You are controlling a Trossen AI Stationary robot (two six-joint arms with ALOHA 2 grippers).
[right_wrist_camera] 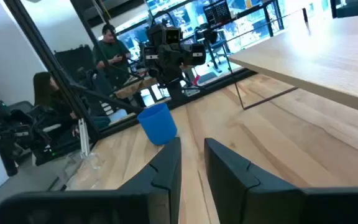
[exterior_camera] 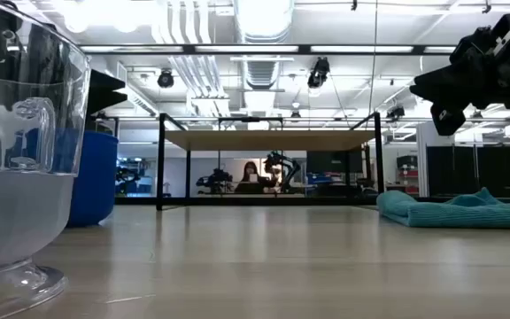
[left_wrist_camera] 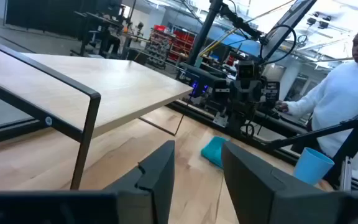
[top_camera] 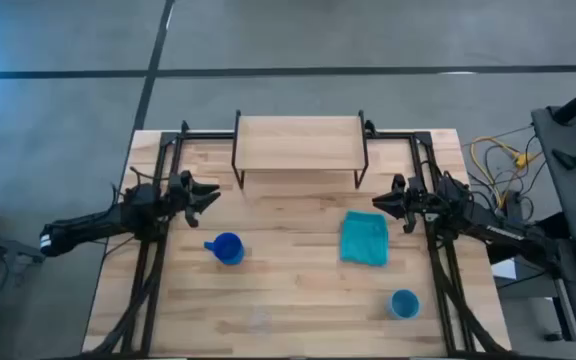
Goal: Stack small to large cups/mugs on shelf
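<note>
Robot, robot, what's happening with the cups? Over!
Both end effectors, left and right, hover empty. Shelf bare. Blue mug, light blue cup, clear cup on table. Nothing blocking.

Bright overhead ceiling lights [exterior_camera: 264,13] glaring, soft faint shadows, near clear cup [exterior_camera: 11,159] blurred

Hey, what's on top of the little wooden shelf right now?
Nothing: the shelf top is bare in the high view. All three cups stand on the table. The tabletop under its board is covered from above.

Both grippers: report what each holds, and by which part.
Nothing is held. The left gripper and right gripper hang empty above the table, fingers parted.
</note>
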